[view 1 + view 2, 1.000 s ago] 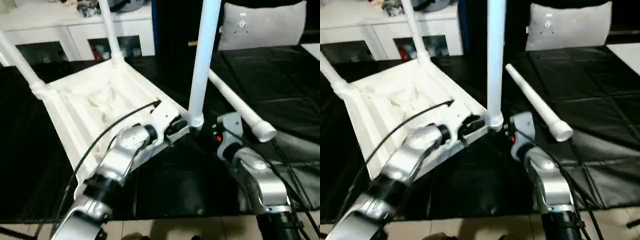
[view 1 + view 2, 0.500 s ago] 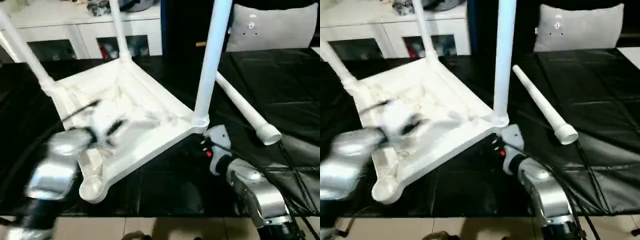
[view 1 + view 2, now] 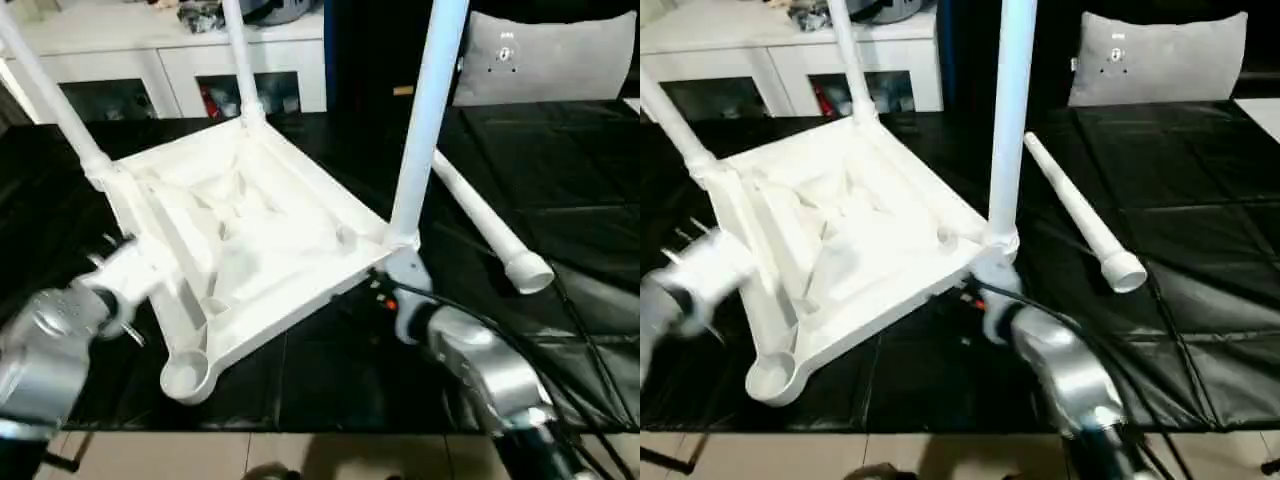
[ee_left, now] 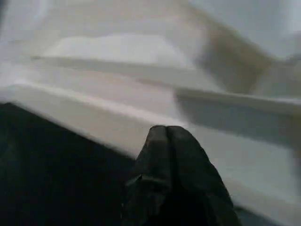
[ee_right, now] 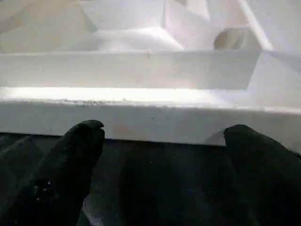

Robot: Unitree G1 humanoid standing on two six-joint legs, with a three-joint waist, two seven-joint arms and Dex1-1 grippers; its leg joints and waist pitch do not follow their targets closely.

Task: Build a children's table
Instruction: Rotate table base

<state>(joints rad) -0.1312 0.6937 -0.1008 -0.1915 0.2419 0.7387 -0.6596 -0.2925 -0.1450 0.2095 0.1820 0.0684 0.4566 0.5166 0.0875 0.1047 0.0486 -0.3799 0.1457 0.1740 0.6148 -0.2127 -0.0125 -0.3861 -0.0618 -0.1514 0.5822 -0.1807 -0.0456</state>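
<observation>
White tabletop [image 3: 250, 240] is lying upside down between the pincers, its rim just ahead of the right pincer [image 5: 162, 141], fingers apart, and the left pincer [image 4: 165, 136], fingers together.

Tabletop [image 3: 250, 250] lies underside up w/ three legs [image 3: 425, 110] socketed; fourth leg [image 3: 485, 225] lies loose to its right; cushion [image 3: 555, 55] behind.

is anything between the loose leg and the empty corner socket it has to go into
Yes, there is. The loose leg lies on the black mat on the robot's right side of the upturned tabletop. The empty socket is at the tabletop's near left corner, so the leg would have to pass the fitted leg and the right gripper.
</observation>
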